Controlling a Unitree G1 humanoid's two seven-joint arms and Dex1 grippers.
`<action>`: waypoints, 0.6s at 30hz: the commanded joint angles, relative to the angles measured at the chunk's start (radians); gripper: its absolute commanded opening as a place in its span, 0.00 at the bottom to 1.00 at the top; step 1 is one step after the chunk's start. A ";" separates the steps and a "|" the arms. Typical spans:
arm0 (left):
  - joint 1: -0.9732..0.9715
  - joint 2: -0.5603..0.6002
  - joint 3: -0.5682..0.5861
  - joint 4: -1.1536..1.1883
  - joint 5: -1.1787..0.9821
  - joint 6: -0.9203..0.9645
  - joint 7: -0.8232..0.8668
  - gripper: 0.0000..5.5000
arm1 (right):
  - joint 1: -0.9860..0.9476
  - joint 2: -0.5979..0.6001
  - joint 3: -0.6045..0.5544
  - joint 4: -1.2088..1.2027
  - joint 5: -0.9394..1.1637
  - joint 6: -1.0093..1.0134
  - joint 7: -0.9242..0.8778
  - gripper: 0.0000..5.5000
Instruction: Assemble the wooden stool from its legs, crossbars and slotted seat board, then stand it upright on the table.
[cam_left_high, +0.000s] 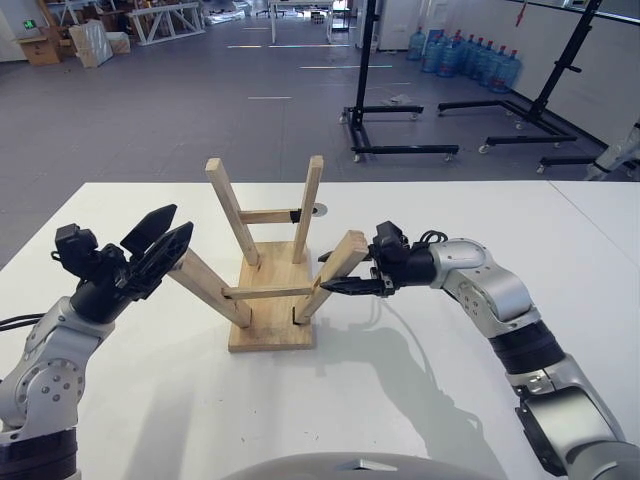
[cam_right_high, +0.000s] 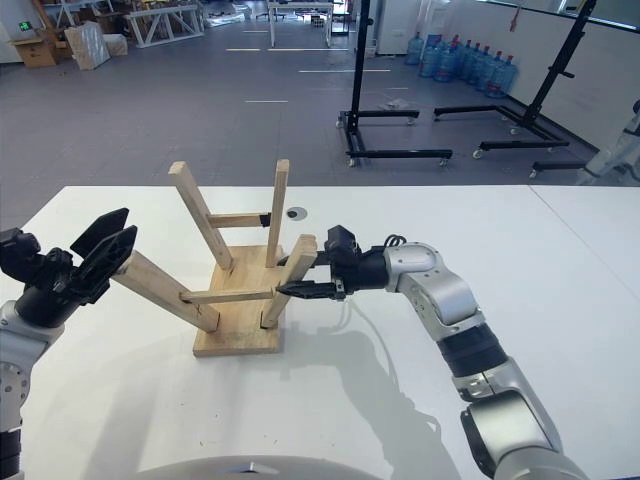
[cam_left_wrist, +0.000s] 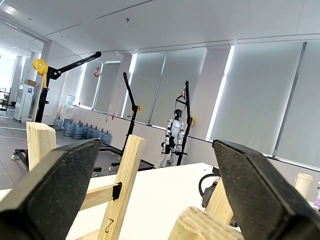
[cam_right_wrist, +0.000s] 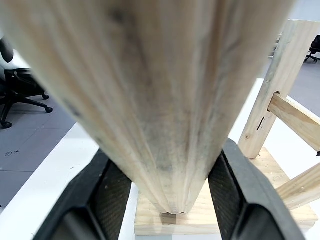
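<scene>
Four legs counted in the slotted seat board (cam_left_high: 270, 335), flat on the surface (cam_left_high: 150, 400), with the wooden stool upside down. Over the board's far half, far legs (cam_left_high: 232, 210) near upright and tied by the far crossbar (cam_left_high: 265, 216). Over its near half, near-left leg (cam_left_high: 215, 290) and near-right leg (cam_left_high: 312, 300) splayed outward, linked by the near crossbar (cam_left_high: 268, 292). Judged as a late fitting step: seating the near pair. Probably calls next for pressing both legs inward and down into the board, then turning the whole stool upright. Left tool (cam_left_high: 172, 225) wide open, just above the free end of the near-left leg out past the board's left edge, not clamped; forearm low, angled inward. Right tool (cam_left_high: 335, 272) closed tight on the near-right leg above the board's right edge; arm bent at the elbow, reaching in from the right.
</scene>
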 joint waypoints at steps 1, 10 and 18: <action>0.078 -0.008 -0.050 0.066 0.093 0.054 0.037 0.74 | 0.135 -0.018 0.187 -0.016 -0.137 0.081 -0.010 0.37; 0.073 0.004 -0.056 0.076 0.091 0.064 0.033 0.74 | 0.171 -0.011 0.216 -0.211 -0.006 0.326 -0.158 0.37; 0.065 0.013 -0.073 0.084 0.093 0.061 0.030 0.74 | 0.062 0.035 0.184 -0.220 0.072 0.502 -0.240 0.37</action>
